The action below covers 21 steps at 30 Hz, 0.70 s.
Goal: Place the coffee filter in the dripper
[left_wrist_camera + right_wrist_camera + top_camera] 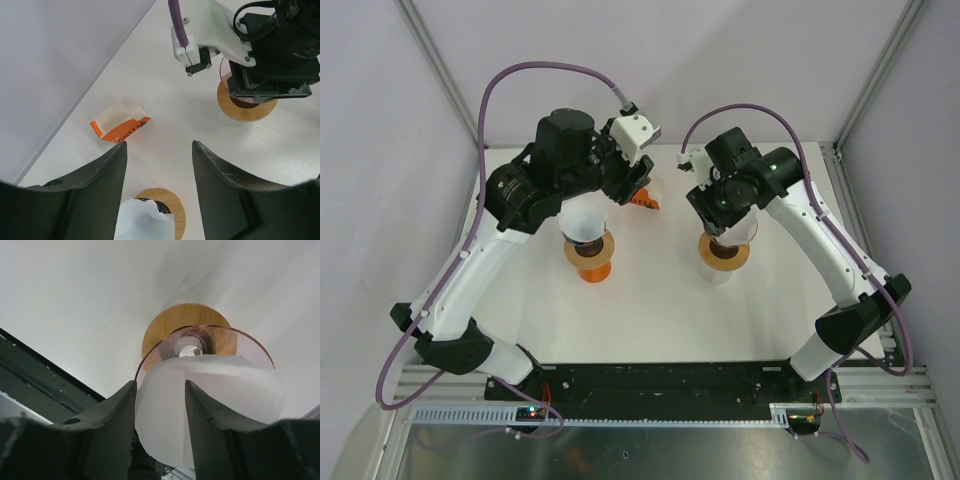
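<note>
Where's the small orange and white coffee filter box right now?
The small orange and white coffee filter box lies on the white table, far centre in the top view, between the two arms and just beyond the orange dripper.

The coffee filter (215, 400) is plain white, and the dripper (235, 342) is clear rose-tinted glass with a pale wood-grain collar. The second dripper (592, 264) has an orange base (the second filter (582, 222) is white too). The box (122, 127) is orange with a cream top, and the table (650, 310) is white.
</note>
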Motion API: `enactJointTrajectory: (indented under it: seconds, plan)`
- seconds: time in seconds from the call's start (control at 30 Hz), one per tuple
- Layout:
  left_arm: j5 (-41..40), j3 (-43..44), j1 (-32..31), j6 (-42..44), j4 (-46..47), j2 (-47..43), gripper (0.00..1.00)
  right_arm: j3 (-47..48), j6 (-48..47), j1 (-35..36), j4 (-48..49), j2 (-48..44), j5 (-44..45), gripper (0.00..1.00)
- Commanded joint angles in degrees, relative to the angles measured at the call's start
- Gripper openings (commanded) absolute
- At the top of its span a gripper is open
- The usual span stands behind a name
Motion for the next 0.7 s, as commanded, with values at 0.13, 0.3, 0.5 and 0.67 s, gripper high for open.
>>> enactJointTrajectory:
  seconds: [0.13, 0.3, 0.5, 0.67]
  plan:
    - [1.0, -0.2, 0.3, 1.0, 1.6, -1.4, 0.6, 6.9, 1.1, 0.6, -0.3, -0.7, -0.6, 0.52]
    - [0.9, -0.7, 0.2, 1.1, 1.5, -1.7, 0.6, 13.5, 2.6, 0.4, 1.3, -2.6, 0.7, 0.51]
    - [0.0, -2.4, 0.3, 1.6, 1.7, -2.6, 0.61, 7.9, 4.6, -1.8, 3.0, -3.8, 7.0, 0.17]
    - [-0.1, -6.1, 2.8, 1.7, 1.9, -4.6, 0.63, 1.1, 5.4, -3.2, 4.2, -3.6, 8.8, 0.01]
